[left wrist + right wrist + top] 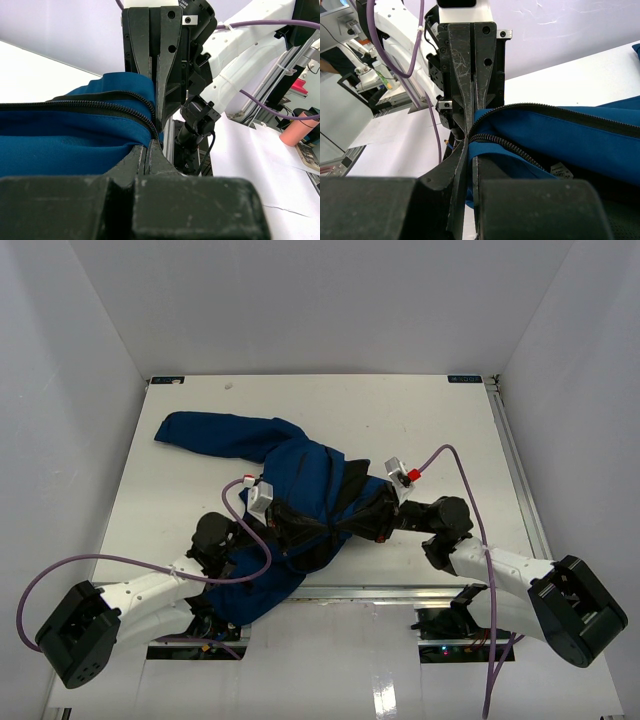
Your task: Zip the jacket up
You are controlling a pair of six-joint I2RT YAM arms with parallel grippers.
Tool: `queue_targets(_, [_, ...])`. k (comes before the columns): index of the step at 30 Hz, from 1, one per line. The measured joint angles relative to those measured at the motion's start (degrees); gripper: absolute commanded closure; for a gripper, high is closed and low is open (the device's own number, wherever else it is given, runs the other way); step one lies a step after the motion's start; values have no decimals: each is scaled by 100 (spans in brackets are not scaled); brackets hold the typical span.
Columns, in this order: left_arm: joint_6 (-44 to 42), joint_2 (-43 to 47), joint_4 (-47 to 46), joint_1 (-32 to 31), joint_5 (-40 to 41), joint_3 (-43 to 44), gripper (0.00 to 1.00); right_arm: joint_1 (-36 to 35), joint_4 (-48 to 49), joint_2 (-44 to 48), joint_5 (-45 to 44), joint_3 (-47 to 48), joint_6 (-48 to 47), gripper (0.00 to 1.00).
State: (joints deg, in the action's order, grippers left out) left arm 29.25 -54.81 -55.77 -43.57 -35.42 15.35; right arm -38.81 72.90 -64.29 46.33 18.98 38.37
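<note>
The royal-blue jacket (300, 475) lies crumpled at the table's middle, one sleeve stretched to the far left and the black lining showing. My left gripper (270, 510) is shut on the jacket's zipper edge; in the left wrist view (152, 136) the black zipper teeth (100, 105) run into the closed jaws. My right gripper (383, 520) is shut on the opposite front edge; in the right wrist view (471, 136) blue fabric (570, 140) and zipper teeth (510, 147) are pinched between the fingers. A small white label (561, 171) shows inside. The zipper slider is not visible.
The white table (400, 420) is enclosed by white walls at the back and sides. A metal rail (515, 470) runs along its right edge and another (380, 592) along the near edge. Purple cables (460, 465) loop from both arms.
</note>
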Motion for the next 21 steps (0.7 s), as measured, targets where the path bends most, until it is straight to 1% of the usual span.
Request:
queue_targets(8, [-231,2,413,2,-92,131,100,-21,-173,12,-41,18,-28,92])
queue_targets(15, [-416,2,720,2,-144,273,100,-21,-513,78,-109,122,-135,92])
queue_targets(21, [-532,98,933,3,-60,311,100,-26,-884,263,-338,122,-272,92])
